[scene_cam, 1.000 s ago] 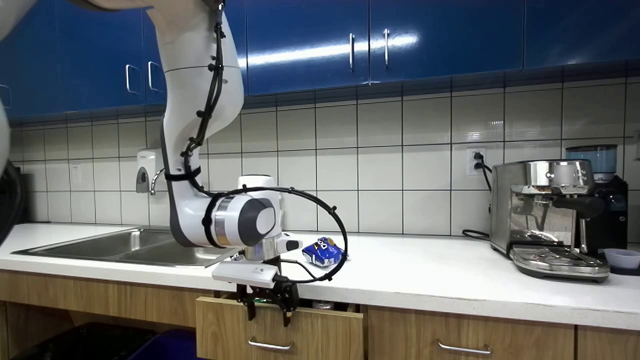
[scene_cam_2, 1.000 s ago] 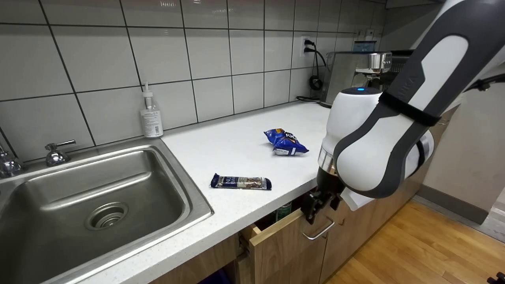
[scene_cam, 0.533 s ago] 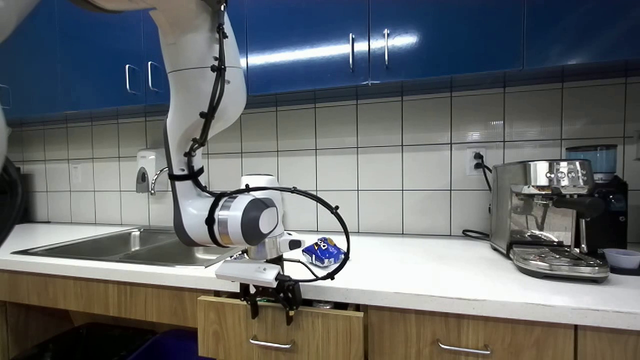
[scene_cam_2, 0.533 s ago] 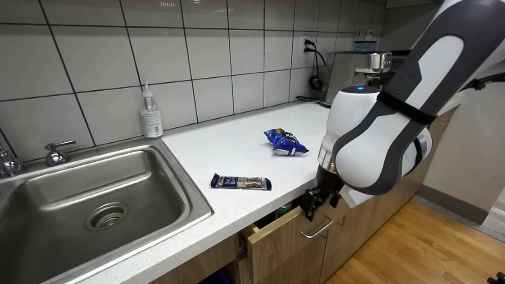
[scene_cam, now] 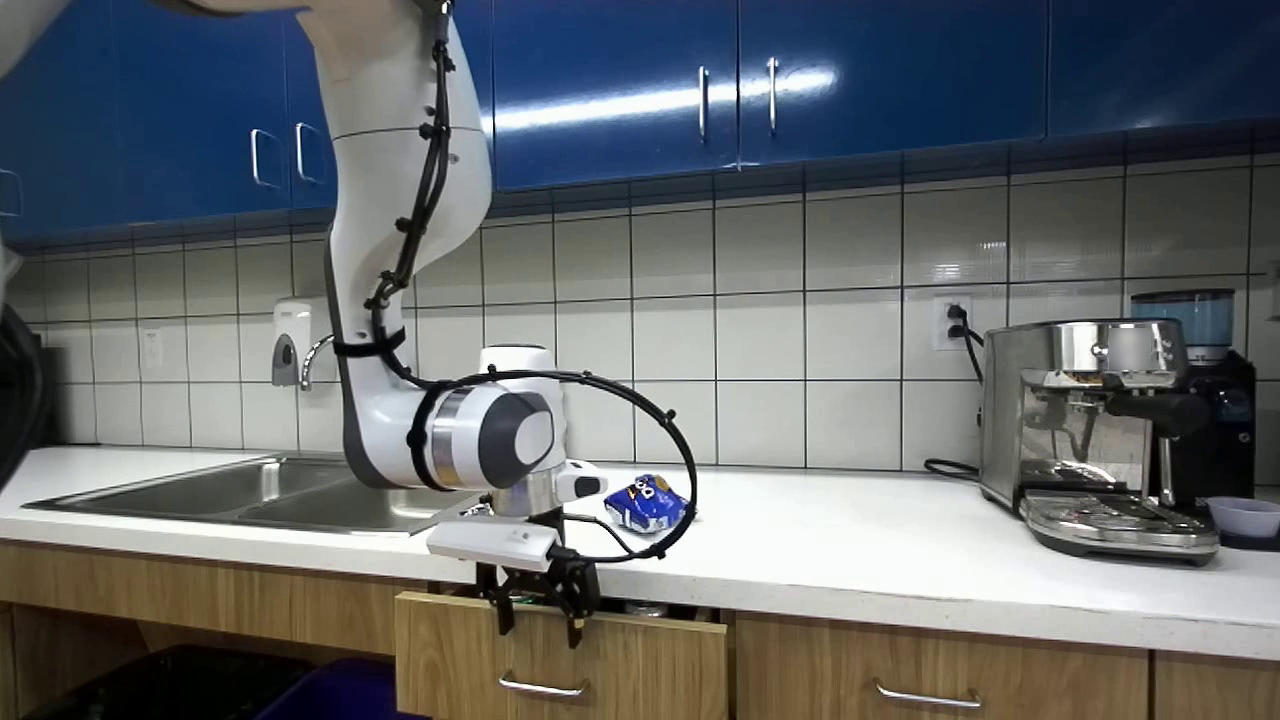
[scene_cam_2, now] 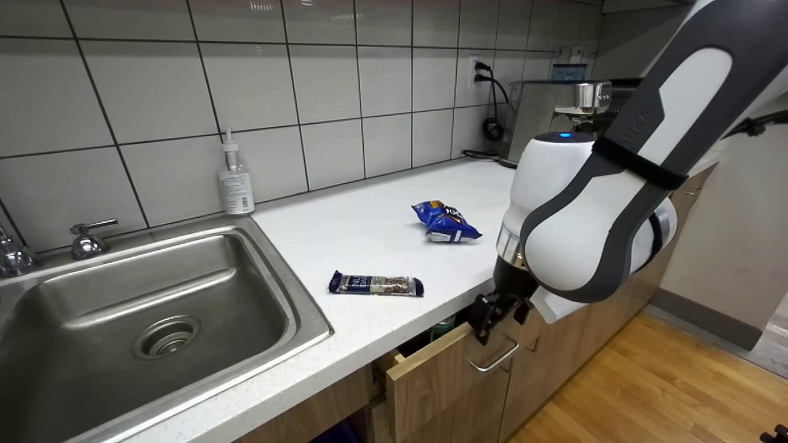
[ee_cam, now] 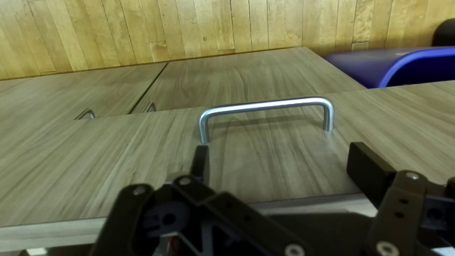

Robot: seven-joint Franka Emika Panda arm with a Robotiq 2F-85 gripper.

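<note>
Since half a second ago, the gripper has barely moved in an exterior view. At left, a sink; lower centre, the fingers, wide apart and empty, hang across the partly open drawer above its handle; then a blue bag; far right, a coffee machine.

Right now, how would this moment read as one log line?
drawer: partly open | gripper: open, holding nothing, by drawer's top edge; contact unclear | handle: ungripped | counter: blue snack bag, wrapped bar
</note>
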